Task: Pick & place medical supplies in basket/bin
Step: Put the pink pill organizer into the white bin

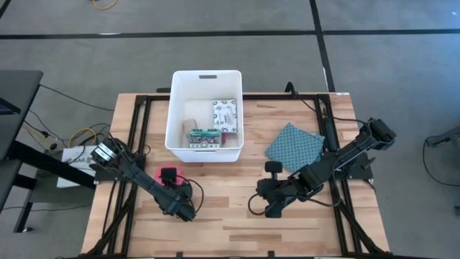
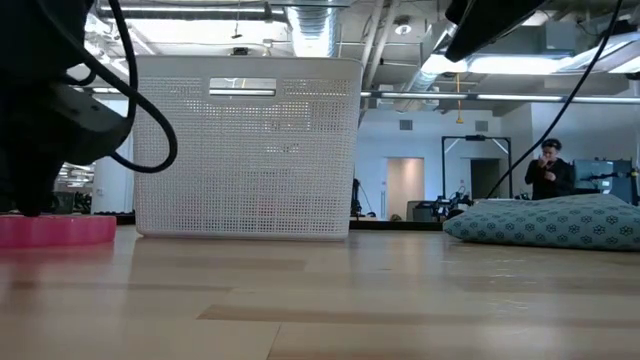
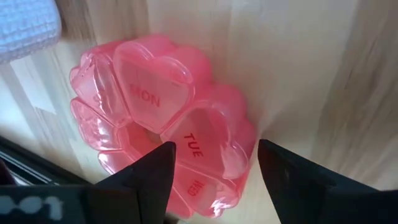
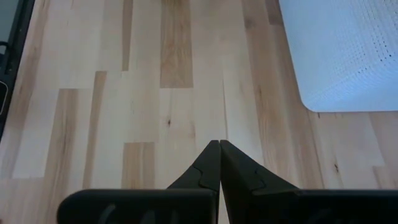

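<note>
From above, the white rectangular plastic tub sits at twelve o'clock on the table, already holding several packets. The pink heart-lobed plastic pill organiser lies at seven o'clock from it, just ahead of the left gripper.

At table height, the organiser rests flat left of the tub.

Past the left wrist, the open fingers straddle the organiser's near edge, not yet gripping.

The right gripper, pressed shut and empty, waits over bare wood; the left arm is clearly nearer.
</note>
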